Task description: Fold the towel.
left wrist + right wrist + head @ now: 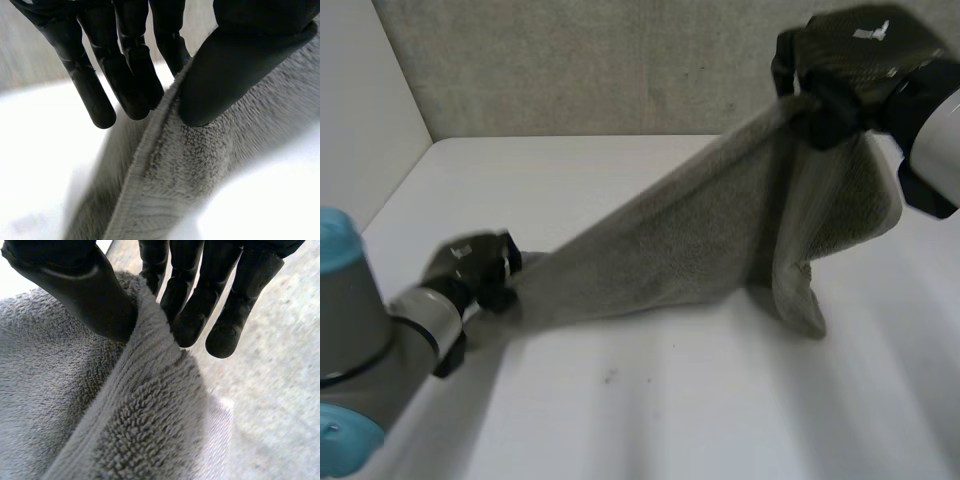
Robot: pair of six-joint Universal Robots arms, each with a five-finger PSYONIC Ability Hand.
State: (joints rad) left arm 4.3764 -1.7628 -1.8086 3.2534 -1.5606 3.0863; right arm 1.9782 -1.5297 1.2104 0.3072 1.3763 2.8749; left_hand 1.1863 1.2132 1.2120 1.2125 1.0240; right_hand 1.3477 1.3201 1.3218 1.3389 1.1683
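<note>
Nearest, a corner of the grey towel (670, 250) is pinched by the left hand (480, 268), low over the white bench (650, 410). Farther off, another corner is gripped high by the right hand (840, 70). The stretching step seems to be in hand; next, the held corners likely need bringing level.

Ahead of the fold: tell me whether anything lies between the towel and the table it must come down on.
Nothing visible does. The left hand and the right hand each pinch the towel at an edge, and the table beneath it shows bare.
</note>
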